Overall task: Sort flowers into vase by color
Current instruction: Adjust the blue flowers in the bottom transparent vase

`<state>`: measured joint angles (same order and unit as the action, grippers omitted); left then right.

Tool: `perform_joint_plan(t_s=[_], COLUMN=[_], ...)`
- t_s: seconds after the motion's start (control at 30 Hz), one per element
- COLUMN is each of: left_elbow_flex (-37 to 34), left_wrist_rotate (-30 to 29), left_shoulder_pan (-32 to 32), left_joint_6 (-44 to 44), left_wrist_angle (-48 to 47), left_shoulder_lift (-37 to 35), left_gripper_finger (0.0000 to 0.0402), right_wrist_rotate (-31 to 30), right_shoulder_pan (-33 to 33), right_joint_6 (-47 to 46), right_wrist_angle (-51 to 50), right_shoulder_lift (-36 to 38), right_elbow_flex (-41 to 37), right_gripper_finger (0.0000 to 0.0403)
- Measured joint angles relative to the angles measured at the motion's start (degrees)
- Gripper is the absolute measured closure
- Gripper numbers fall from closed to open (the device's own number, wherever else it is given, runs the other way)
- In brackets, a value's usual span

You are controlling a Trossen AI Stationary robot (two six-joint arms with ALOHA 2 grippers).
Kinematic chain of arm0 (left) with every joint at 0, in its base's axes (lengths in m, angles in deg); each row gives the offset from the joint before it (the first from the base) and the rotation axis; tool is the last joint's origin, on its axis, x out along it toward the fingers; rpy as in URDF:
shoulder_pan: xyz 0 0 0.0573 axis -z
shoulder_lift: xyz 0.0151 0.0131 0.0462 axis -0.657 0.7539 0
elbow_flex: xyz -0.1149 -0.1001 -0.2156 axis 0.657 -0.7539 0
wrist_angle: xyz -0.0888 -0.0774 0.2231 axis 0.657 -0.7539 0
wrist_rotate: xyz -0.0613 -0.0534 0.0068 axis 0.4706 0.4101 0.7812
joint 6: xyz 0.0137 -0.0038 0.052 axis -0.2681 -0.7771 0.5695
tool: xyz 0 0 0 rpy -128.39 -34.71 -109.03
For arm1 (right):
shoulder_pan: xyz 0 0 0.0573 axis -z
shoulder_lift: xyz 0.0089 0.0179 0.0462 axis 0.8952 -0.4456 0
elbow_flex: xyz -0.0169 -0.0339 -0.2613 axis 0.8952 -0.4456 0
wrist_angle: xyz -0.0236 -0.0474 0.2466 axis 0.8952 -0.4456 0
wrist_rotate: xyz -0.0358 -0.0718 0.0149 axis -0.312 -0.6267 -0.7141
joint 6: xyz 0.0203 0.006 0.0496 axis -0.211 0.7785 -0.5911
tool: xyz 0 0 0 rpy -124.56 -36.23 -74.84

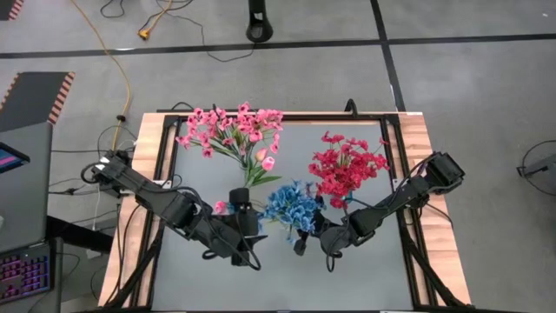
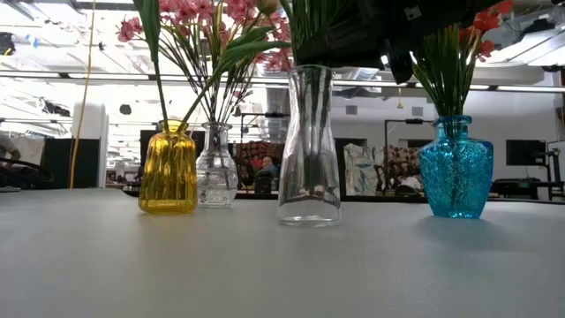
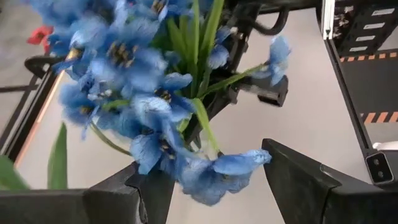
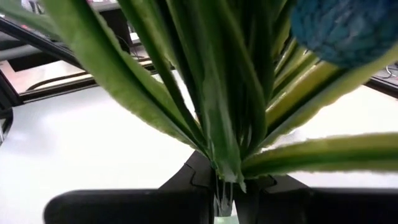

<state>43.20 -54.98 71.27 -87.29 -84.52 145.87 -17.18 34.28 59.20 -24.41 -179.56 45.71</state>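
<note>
A bunch of blue flowers (image 1: pixel 291 207) stands over the tall clear vase (image 2: pixel 309 146) at the table's middle; its green stems (image 4: pixel 211 93) reach down into the vase. My right gripper (image 1: pixel 306 236) is shut on those stems. My left gripper (image 1: pixel 248 213) is open beside the bunch, on its left. In the left wrist view the blue blossoms (image 3: pixel 143 93) hang between its fingers (image 3: pixel 217 186). Pink flowers (image 1: pixel 230 130) stand in a yellow vase (image 2: pixel 168 168) and a cut-glass vase (image 2: pixel 216 168) at the far left. Red flowers (image 1: pixel 347 165) stand in a blue vase (image 2: pixel 455 168). My right gripper (image 4: pixel 225 193) pinches the blue flowers' stems between its two fingers, at the gathered part (image 4: pixel 225 177) below the leaves. It comes nearly level from the table's right, across the stems. The bunch stands upright above the fingers. Whether my left gripper touches the lowest blossom (image 3: pixel 217 174), I cannot tell.
The four vases stand in a loose row across the middle of the grey table (image 2: pixel 282 265). A black frame (image 1: pixel 395 174) and wooden borders (image 1: pixel 148 156) edge the top. Open table lies toward the near edge.
</note>
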Motion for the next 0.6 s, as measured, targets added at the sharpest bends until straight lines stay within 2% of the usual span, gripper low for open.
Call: perform_joint_plan(t_s=[0.33, 0.6], left_elbow_flex=[0.0, 0.0], left_wrist_rotate=[1.97, 3.11], left_shoulder_pan=[0.07, 0.04], left_joint_6=[2.5, 2.44], left_wrist_angle=[5.01, 5.46], left_shoulder_lift=[0.78, 0.81], left_gripper_finger=[0.018, 0.018], right_wrist_rotate=[0.6, 3.8], right_shoulder_pan=[0.04, 0.55], right_joint_6=[-0.02, -0.07], right_wrist_angle=[0.17, 0.36], right_shoulder_lift=[0.0, -0.02], right_elbow_flex=[0.0, 0.0], right_gripper_finger=[0.0305, 0.0299])
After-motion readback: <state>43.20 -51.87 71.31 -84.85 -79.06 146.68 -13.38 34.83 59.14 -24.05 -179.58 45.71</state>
